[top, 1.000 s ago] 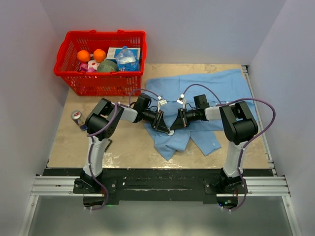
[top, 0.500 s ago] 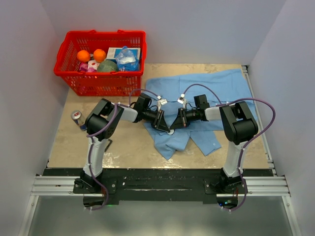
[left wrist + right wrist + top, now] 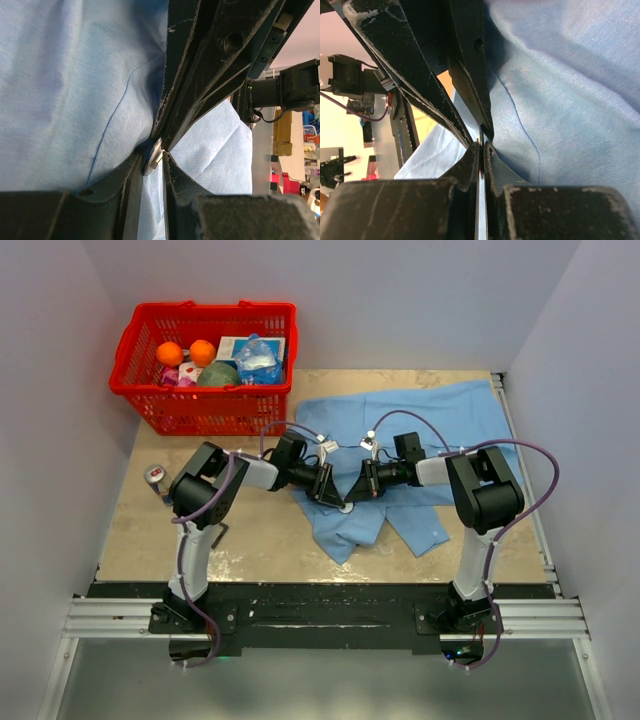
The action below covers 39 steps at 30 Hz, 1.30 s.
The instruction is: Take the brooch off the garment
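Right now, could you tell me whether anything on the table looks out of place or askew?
Nothing looks spilled or broken. The garment lies rumpled and skewed. A small can sits close beside the left arm's elbow near the table's left edge, where it might get knocked.

Top view looks down from high behind the near edge over the whole table; both wrist views, opposed, sit close on the garment, sharing the brooch
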Motion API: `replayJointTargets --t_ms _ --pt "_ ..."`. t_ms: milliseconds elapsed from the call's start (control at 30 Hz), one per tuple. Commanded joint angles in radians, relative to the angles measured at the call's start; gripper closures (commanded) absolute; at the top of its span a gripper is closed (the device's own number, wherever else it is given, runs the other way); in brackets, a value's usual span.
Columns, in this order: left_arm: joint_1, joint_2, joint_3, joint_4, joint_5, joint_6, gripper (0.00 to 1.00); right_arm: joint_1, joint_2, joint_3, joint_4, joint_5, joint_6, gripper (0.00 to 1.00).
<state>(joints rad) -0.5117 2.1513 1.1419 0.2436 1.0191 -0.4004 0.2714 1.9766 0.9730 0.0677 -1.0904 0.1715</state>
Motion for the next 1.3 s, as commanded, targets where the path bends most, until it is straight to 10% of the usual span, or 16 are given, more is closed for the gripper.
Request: replayJointTargets --t_ms 0,1267 --pt "0.013 -0.042 -0.028 0.056 -0.106 -0.011 0.75 0.020 -0.031 -0.002 0.007 -0.065 0.026 1.00" --pt "-0.108 -0.033 0.079 -0.187 -0.410 0.213 0.83 0.014 -0.041 -0.008 0.144 -0.057 0.210 1.00"
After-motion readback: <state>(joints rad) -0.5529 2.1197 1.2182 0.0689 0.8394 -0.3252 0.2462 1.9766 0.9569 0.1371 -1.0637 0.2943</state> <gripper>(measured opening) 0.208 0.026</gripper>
